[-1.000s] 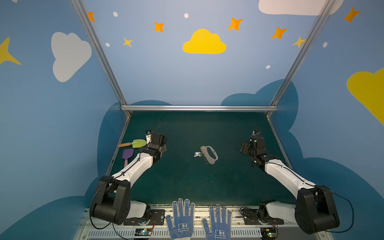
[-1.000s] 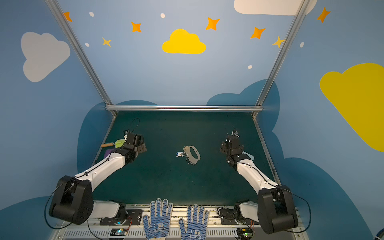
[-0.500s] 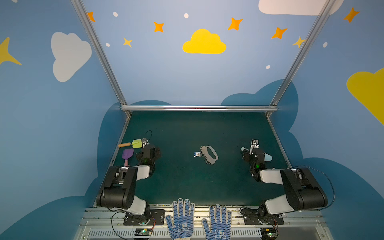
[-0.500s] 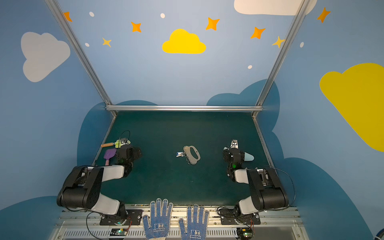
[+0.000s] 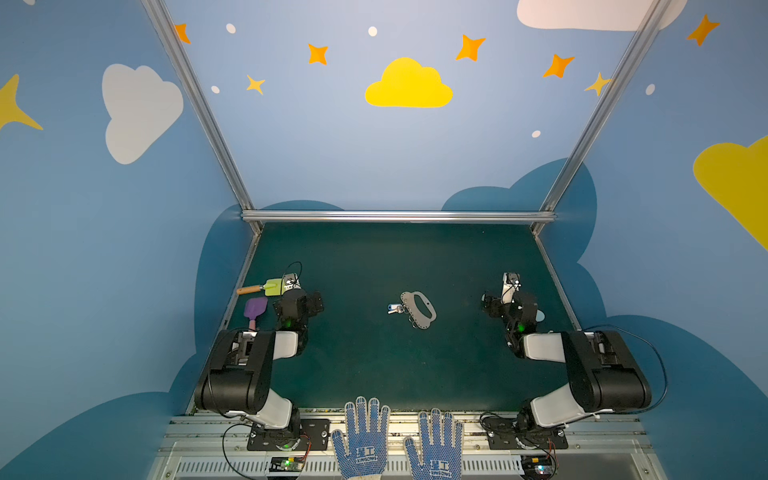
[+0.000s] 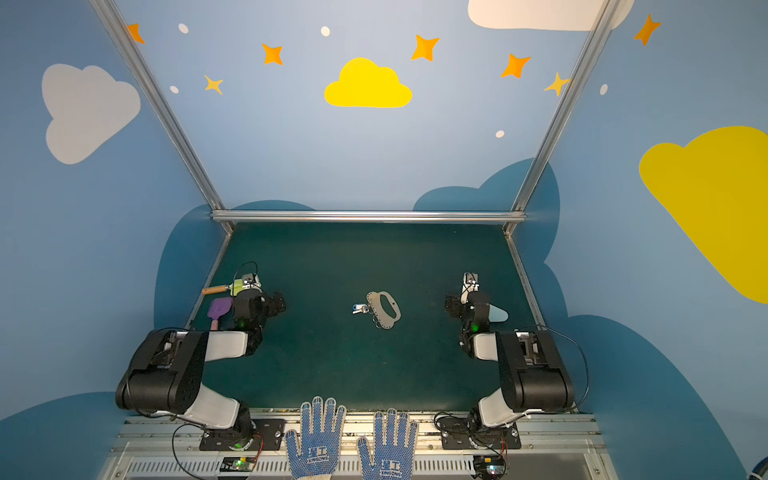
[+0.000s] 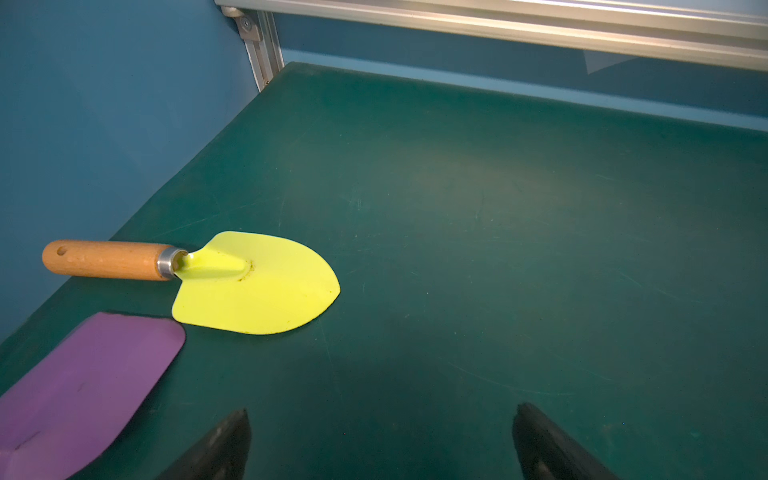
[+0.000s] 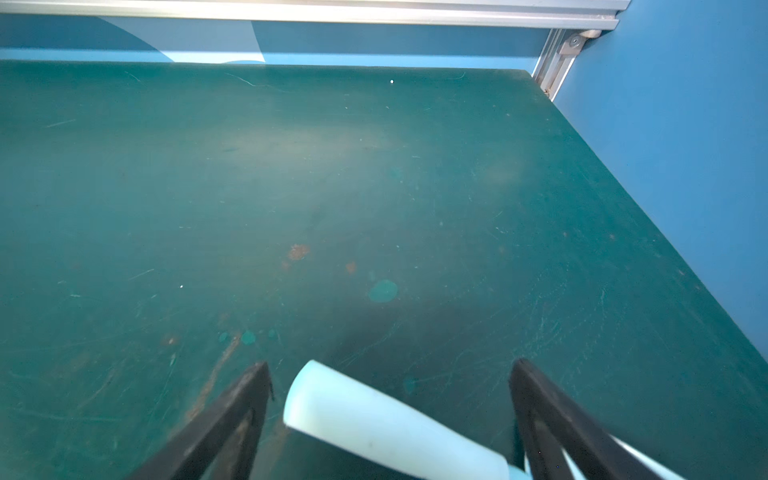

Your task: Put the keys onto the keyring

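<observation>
The left claw [image 7: 382,409] and right claw [image 8: 390,363] are wide open, holding nothing. The keys [image 5: 397,308] look tiny, light, hard and slippery, so I would pinch the blue tag [image 5: 391,308]. The keyring [image 5: 411,314] looks flat and stiff.

My dark green table [image 5: 374,365] carries the keyring [image 5: 411,308] at centre, the keys [image 5: 392,308] seemingly touching it. A yellow trowel [image 7: 257,286] and a purple spade [image 7: 83,374] lie to my left, a pale blue spade [image 6: 498,314] to my right.

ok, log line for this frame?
left gripper: open, empty | right gripper: open, astride spade handle, not gripping | keys: lying beside keyring | attached: cannot tell
</observation>
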Controlling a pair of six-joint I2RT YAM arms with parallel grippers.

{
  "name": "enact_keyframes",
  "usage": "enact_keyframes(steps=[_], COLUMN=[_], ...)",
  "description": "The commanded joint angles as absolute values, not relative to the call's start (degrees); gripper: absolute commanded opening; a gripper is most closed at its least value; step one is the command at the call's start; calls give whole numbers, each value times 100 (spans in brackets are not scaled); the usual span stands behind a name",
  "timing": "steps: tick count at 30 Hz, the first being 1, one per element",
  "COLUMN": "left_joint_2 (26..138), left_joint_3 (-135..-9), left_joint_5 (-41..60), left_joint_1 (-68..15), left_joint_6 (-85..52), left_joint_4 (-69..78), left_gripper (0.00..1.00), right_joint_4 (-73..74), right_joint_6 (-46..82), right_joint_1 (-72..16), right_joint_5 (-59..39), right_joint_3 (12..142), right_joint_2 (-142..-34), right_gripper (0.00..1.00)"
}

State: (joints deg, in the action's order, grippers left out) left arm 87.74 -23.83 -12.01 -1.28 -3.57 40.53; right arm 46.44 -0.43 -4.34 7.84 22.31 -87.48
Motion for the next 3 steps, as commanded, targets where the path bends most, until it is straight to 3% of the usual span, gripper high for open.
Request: enact_keyframes(steps=[1, 3], left_joint_2=[8657, 8657], left_joint_3=[-2426, -2426], left_joint_5=[-1136, -1135], left_joint_1=[-114, -114], left_joint_6=[-290, -288], left_joint_4=[4132, 4131], left_gripper=[99, 99], right_joint_4=[4579, 4610], right_joint_6=[10, 16], right_joint_1=[-387, -393], right_joint_5=[545, 546], right_joint_3=[2346, 2325], right_joint_2=[-8694, -8684], right_gripper=[92, 92])
